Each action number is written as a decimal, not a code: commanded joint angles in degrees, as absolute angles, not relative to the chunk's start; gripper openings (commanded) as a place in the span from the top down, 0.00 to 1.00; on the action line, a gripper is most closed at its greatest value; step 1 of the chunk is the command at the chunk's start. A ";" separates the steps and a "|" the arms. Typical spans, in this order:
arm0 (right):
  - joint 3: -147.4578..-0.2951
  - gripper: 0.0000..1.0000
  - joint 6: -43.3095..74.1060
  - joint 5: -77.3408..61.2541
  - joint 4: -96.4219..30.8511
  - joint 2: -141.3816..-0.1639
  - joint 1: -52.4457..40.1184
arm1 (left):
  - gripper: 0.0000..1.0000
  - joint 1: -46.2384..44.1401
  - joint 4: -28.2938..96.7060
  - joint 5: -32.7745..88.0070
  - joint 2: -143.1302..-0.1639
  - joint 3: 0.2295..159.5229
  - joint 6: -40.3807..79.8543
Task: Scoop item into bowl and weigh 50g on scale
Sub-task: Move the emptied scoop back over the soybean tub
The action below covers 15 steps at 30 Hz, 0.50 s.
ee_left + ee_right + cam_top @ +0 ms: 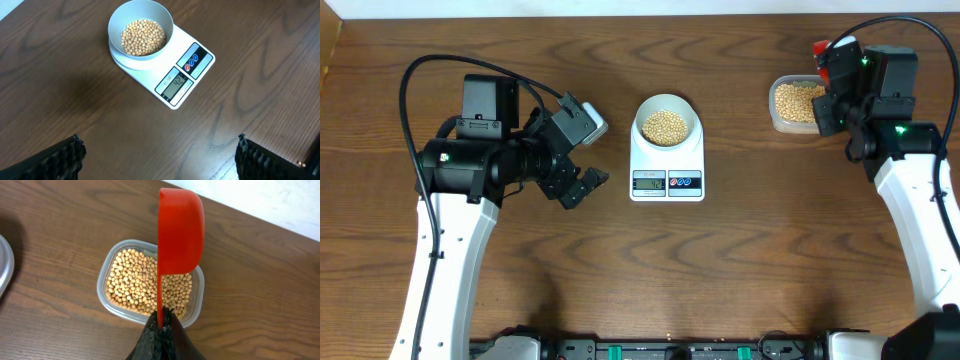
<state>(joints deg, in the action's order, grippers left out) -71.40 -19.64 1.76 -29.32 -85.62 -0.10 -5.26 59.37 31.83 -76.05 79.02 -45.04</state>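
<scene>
The white bowl [666, 124] holds tan beans [665, 126] and sits on the white scale [667, 180] at the table's middle. The left wrist view shows the bowl [141, 34], the beans [143, 37] and the scale's display [175, 84]. My left gripper [582, 188] is open and empty, left of the scale; its fingers frame bare table [159, 155]. My right gripper [161, 317] is shut on the handle of a red scoop [179, 230], held on edge above the clear tub of beans [145, 282]. The tub [794, 104] is at the far right.
A grey round rim [4, 265] shows at the left edge of the right wrist view. The table's far edge meets a white surface [260, 200] behind the tub. Bare wood lies in front of the scale.
</scene>
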 commanded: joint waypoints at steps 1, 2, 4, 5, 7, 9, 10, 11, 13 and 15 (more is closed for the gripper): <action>-71.13 0.99 -18.44 2.07 -29.41 -87.70 0.30 | 0.02 -5.06 59.53 32.77 -75.99 80.07 -45.41; -71.13 0.99 -18.41 2.04 -29.41 -88.23 0.30 | 0.02 -5.06 59.53 32.77 -75.99 80.07 -45.41; -71.13 0.99 -18.41 2.04 -29.41 -89.03 0.34 | 0.02 -5.06 59.53 32.77 -75.99 80.07 -45.39; -71.13 0.99 -18.39 2.04 -29.41 -89.34 0.34 | 0.02 -5.06 59.53 32.75 -75.99 80.05 -45.39; -71.13 0.99 -18.39 2.04 -29.41 -89.95 0.34 | 0.02 -5.06 59.53 32.77 -75.99 80.07 -45.41; -71.13 0.99 -18.41 2.04 -29.61 -90.41 0.34 | 0.02 -5.06 59.53 32.77 -75.99 80.07 -45.41; -71.13 0.99 -18.41 2.04 -29.76 -90.52 0.34 | 0.02 -5.06 59.53 32.77 -75.99 80.07 -45.39; -71.13 0.99 -18.41 2.04 -29.98 -90.67 0.34 | 0.02 -5.06 59.53 32.77 -75.99 80.07 -45.41; -71.13 0.99 -18.44 2.04 -30.57 -90.80 0.34 | 0.02 -5.06 59.53 32.77 -75.99 80.07 -45.39; -71.13 0.99 -18.44 2.09 -31.20 -91.02 0.34 | 0.02 -5.06 59.53 32.77 -75.99 80.07 -45.41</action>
<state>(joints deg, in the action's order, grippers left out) -71.40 -19.46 1.78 -30.63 -90.37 -0.03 -5.26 59.37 31.83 -76.05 79.02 -45.04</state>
